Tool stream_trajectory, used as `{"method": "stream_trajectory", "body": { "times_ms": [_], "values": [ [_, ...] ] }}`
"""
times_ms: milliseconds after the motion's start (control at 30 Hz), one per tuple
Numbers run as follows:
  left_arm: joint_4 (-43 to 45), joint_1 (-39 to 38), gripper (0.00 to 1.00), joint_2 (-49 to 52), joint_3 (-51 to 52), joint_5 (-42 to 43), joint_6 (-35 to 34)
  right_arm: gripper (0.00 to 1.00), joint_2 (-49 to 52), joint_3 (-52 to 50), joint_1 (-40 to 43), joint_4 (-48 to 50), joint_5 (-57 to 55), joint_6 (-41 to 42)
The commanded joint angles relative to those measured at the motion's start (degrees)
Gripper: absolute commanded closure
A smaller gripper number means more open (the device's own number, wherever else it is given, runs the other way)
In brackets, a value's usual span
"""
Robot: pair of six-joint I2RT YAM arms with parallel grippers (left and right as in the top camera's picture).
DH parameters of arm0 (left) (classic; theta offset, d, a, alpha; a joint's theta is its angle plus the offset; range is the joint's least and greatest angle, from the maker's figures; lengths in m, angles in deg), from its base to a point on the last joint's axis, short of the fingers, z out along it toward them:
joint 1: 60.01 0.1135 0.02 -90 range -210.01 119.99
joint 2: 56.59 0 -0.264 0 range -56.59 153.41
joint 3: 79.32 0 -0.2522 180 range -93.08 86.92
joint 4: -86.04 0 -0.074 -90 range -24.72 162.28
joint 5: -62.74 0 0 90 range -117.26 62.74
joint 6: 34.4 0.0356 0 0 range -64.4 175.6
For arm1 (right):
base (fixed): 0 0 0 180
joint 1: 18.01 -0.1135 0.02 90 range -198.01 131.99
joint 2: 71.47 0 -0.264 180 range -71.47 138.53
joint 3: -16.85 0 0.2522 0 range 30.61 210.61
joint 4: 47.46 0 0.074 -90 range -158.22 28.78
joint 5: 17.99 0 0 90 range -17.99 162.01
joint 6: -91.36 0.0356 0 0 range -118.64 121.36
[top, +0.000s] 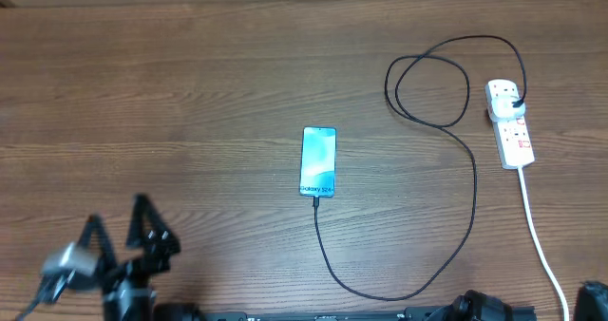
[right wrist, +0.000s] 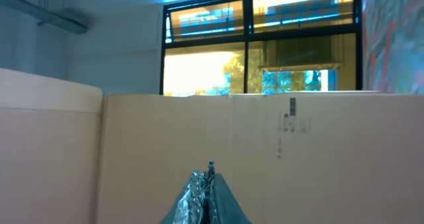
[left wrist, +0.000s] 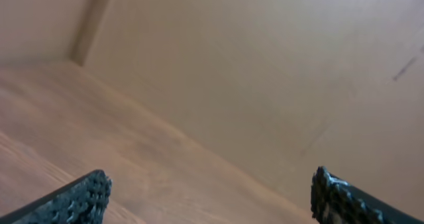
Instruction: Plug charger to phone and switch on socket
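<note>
The phone (top: 318, 160) lies face up mid-table, its light-blue screen lit. The charger cable (top: 472, 183) runs from the phone's near end, curves right and loops up to a white plug (top: 516, 101) seated in the white socket strip (top: 510, 123) at the right. My left gripper (top: 117, 236) is open and empty at the near left, far from the phone; its wrist view (left wrist: 209, 196) shows only table and a cardboard wall. My right gripper (right wrist: 209, 184) is shut and empty, pointing at a cardboard wall; only part of its arm shows in the overhead view.
The socket's white cord (top: 539, 231) runs to the near right edge. A cardboard wall (right wrist: 265, 151) stands round the table, with windows (right wrist: 258, 45) above it.
</note>
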Motion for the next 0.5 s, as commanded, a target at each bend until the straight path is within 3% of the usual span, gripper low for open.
{"method": "stream_trajectory", "body": {
  "times_ms": [0, 233, 467],
  "values": [
    [9.6, 0.4, 0.0, -0.4, 11.0, 2.1, -0.3, 0.96, -2.0, -0.2, -0.4, 0.2, -2.9, -0.6],
    [31.8, 0.4, 0.01, -0.4, 28.8, 2.4, -0.3, 0.96, -5.0, -0.2, -0.4, 0.4, -5.2, -0.9],
    [36.9, 0.4, 0.0, -0.4, 35.3, 2.3, -0.3, 0.96, -7.5, -0.3, -0.4, 0.3, -8.9, -0.9]
  ]
}}
